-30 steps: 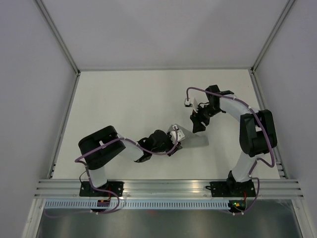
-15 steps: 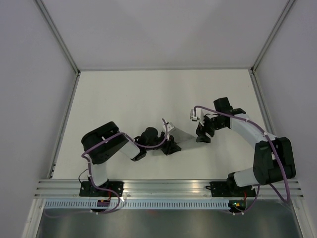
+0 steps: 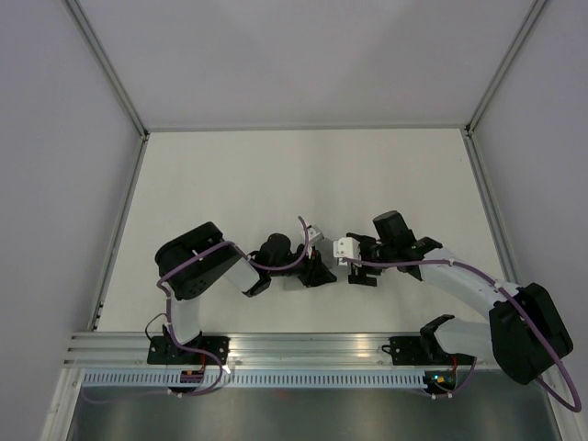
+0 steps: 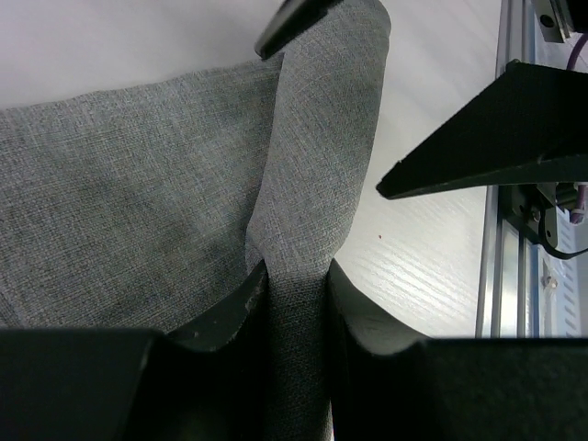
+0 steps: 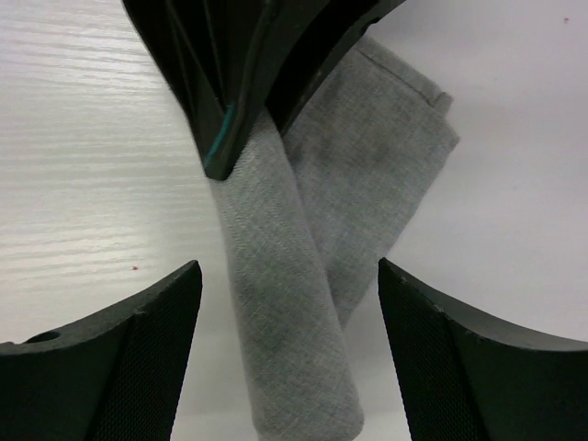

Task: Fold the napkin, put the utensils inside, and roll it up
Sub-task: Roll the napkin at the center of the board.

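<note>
Napkin [image 4: 317, 156], partly rolled, lies at the near side of the table [image 3: 230, 184]. Its long axis runs from the left gripper [image 4: 299, 271], which pinches one end, to the right gripper [image 5: 289, 266], spread wide astride the other.

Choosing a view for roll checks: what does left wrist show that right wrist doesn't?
Left wrist only: the aluminium rail. Right wrist only: a hemmed corner. Both: the grey roll and the opposite gripper.
</note>
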You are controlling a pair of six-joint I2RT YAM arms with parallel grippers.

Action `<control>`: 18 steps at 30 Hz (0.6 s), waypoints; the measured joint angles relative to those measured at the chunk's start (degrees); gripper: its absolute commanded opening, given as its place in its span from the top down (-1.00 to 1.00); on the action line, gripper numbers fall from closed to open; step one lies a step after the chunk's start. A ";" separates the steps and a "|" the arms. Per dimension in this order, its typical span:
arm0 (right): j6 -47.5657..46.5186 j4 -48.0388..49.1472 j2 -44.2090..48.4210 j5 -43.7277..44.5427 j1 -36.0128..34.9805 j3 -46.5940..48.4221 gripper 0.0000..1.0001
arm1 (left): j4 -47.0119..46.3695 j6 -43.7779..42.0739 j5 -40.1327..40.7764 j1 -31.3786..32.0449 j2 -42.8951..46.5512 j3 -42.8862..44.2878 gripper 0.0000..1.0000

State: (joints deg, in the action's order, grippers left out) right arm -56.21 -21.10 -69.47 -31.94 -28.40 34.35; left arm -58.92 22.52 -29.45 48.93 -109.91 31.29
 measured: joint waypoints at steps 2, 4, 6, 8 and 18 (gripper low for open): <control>0.11 2.05 -0.02 1.22 -0.59 -0.37 -0.65 | 0.07 0.17 -0.59 -0.11 -0.09 0.09 0.74; 0.17 3.61 -0.17 2.49 -1.29 -0.66 -0.63 | 0.26 0.26 -0.96 -0.28 -0.09 0.24 0.73; 0.15 4.70 -0.87 3.45 -2.36 -0.87 -0.61 | 0.57 0.35 -1.22 -0.39 -0.11 0.39 0.73; 0.04 4.87 -1.62 3.85 -3.02 -1.07 -0.60 | 1.36 0.35 -1.68 -0.57 -0.11 0.74 0.73; -1.16 4.57 -3.96 4.87 -3.76 -1.36 -0.32 | 3.17 0.37 -3.04 -1.07 -0.09 1.57 0.72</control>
State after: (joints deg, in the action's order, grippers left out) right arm -57.36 -16.53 -73.43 -27.07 -32.16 32.99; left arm -55.75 22.90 -32.49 47.86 -110.00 32.86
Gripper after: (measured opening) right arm 0.704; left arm 0.316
